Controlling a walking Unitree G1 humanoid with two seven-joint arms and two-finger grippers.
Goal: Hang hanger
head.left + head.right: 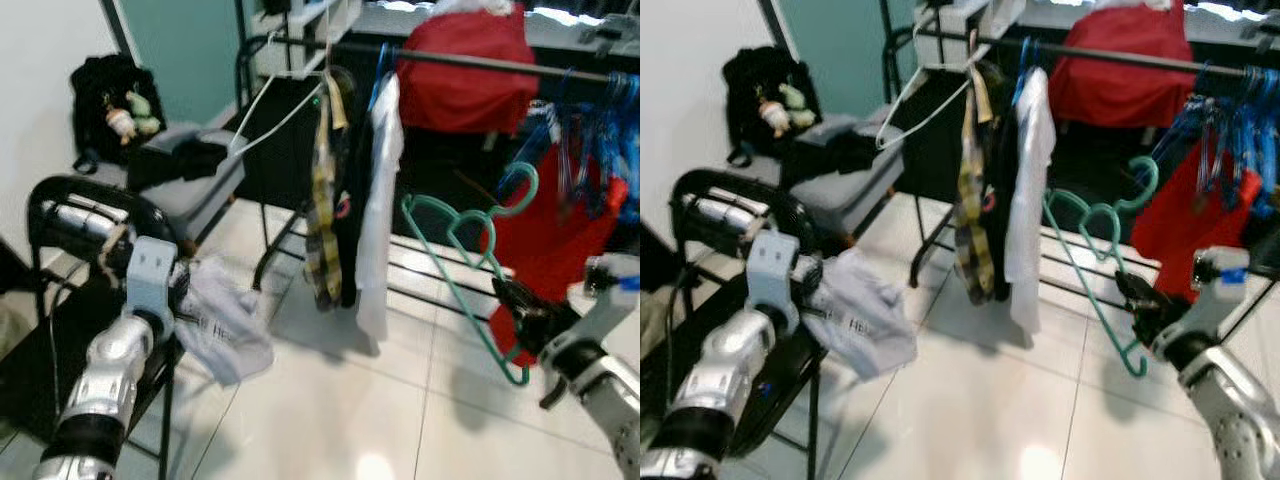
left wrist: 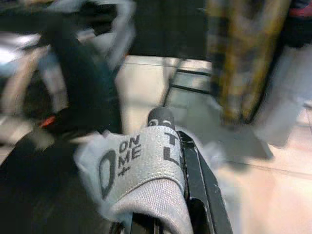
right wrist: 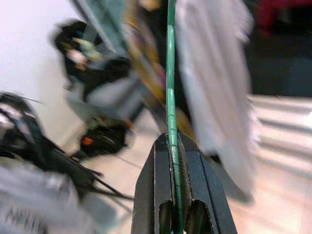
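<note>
Two arms are working in front of a clothes rack (image 1: pixel 470 62), its rail running across the top, far end cut off at the frame edge. Red cloth (image 1: pixel 462 60) is draping behind the rail; a white shirt (image 1: pixel 378 200), a plaid garment (image 1: pixel 322 210) and blue hangers (image 1: pixel 600 130) are hanging from it, the hangers blurring together. Grey chair (image 1: pixel 190 185) is sitting at left with a black bag (image 1: pixel 110 100) behind it, details hard to make out. Left arm is reaching forward low over a black frame (image 1: pixel 60 195), left gripper (image 2: pixel 165 165) pinching a grey garment (image 1: pixel 225 320) that is covering most of the fingers. Right arm is bending up from the lower right, right gripper (image 1: pixel 515 300) pressing together on the green hanger (image 1: pixel 470 270), which is tilting up toward the rail, hook (image 1: pixel 520 190) just below it and not on it. Wrist views are blurring; the hanger (image 3: pixel 170 97) is running straight out between the fingers (image 3: pixel 204 180).
</note>
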